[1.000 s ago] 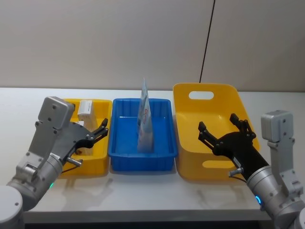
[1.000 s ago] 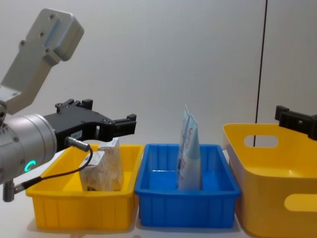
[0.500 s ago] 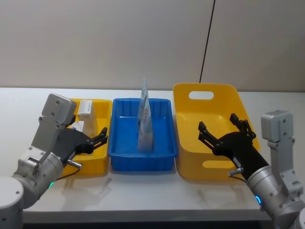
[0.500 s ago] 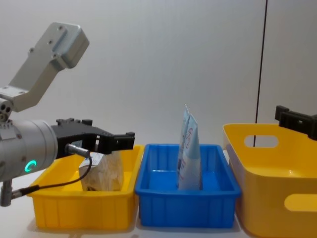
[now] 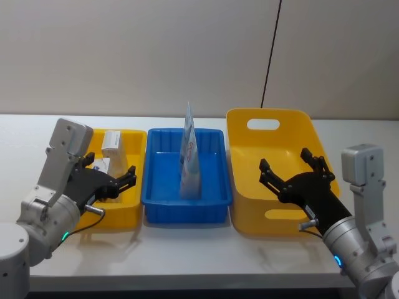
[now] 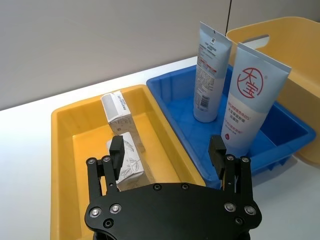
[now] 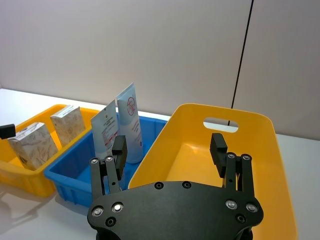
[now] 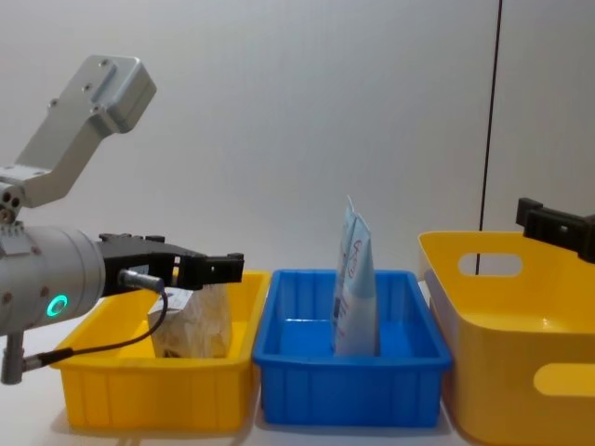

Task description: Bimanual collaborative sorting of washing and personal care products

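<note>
White table (image 5: 187,249), two tubes (image 5: 189,163) upright in blue tray (image 5: 187,212), crimped ends up

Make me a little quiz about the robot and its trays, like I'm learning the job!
1. True or false: the two tubes stand upright in the blue tray.
2. How many cartons sit in the small yellow tray under the open left claw? A: one. B: two. C: four.
3. Fill the gap: the right claw hangs open above the big yellow ____.

Key: 1 true. 2 B. 3 basket.
</note>
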Robot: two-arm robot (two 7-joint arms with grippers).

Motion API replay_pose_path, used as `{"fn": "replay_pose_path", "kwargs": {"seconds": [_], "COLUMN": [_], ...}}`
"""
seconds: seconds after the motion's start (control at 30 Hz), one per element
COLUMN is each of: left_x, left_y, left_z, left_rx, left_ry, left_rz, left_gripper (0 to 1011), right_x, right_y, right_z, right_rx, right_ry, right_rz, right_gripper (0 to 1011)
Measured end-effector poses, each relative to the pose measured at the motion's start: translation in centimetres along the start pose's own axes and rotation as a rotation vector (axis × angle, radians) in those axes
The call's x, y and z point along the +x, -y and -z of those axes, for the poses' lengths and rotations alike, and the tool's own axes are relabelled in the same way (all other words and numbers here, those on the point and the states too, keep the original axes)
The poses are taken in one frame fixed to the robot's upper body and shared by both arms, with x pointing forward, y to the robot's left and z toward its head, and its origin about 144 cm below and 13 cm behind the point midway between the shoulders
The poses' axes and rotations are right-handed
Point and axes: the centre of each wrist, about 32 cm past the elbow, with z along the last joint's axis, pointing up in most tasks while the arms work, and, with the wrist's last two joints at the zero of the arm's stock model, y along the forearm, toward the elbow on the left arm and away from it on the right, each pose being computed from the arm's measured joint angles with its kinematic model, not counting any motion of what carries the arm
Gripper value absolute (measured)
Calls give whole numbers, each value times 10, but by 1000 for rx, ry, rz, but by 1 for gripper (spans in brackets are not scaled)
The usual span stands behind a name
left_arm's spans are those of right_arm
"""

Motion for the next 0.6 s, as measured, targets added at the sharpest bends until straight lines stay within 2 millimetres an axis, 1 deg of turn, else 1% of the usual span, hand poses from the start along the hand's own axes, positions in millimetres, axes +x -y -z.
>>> {"fn": "replay_pose_path", "kwargs": {"seconds": [0.37, 0.6], "left_x": [2, 4], "left_y": [8, 12], "left_z": [-1, -2], "left_rx": [8, 54], "left_ry": [-51, -68], "left_rz": [-24, -40], "left_gripper": [1001, 1001], "right_x": [0, 0], "right_y": [0, 0], "right_z": [0, 0], "right_rx": [0, 0], "right_ry": [0, 0], "right_rz": [0, 0], "right_gripper": [1000, 1000]}}
